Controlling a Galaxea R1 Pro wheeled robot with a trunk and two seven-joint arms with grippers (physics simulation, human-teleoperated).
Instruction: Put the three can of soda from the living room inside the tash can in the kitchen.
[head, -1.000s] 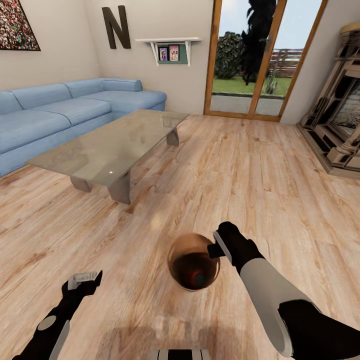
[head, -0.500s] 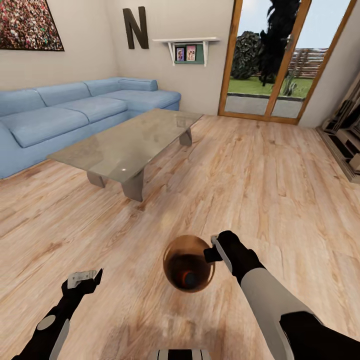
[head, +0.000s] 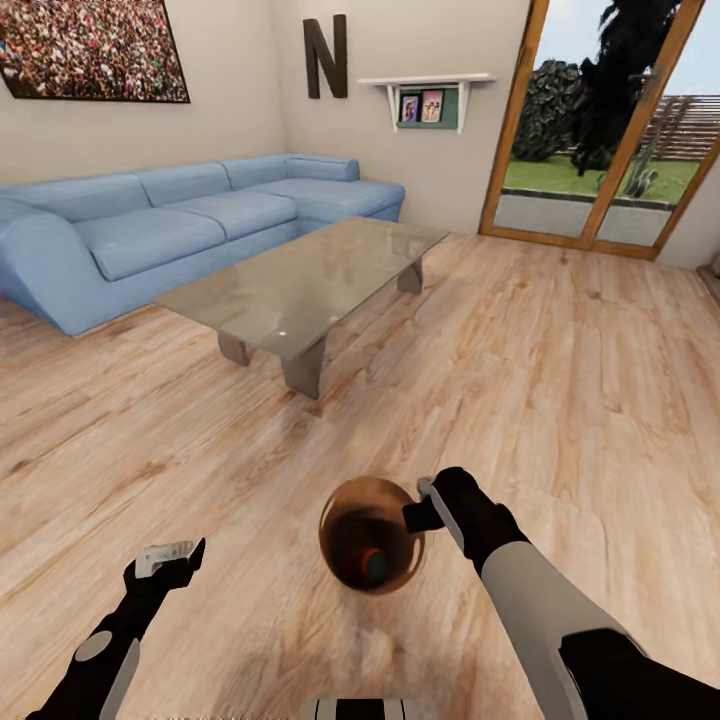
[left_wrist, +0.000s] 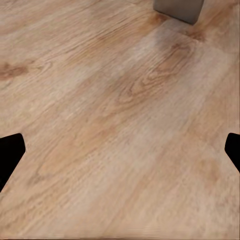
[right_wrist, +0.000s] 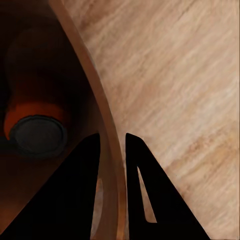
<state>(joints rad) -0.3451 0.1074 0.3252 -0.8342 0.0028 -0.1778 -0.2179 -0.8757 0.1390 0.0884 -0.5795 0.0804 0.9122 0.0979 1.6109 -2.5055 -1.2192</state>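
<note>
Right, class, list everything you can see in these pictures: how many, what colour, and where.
Sofa: one, blue, against the far wall.
Coffee table: one, glass-topped, before the sofa.
Picture: one, multicoloured, above the sofa.
Letter N: one, dark, on the wall.
Shelf: one, white, beside the letter.
Glass door: wood-framed, far right.
Floor: light wood.
Bucket: one, copper-brown, held above the floor.
Can: one, orange, inside the bucket.
Left gripper: open, empty.
Right gripper: pinching the bucket's rim.

Black-and-white arms, black right tool (head: 424, 505), grey-tipped black left tool (head: 168, 556).
</note>
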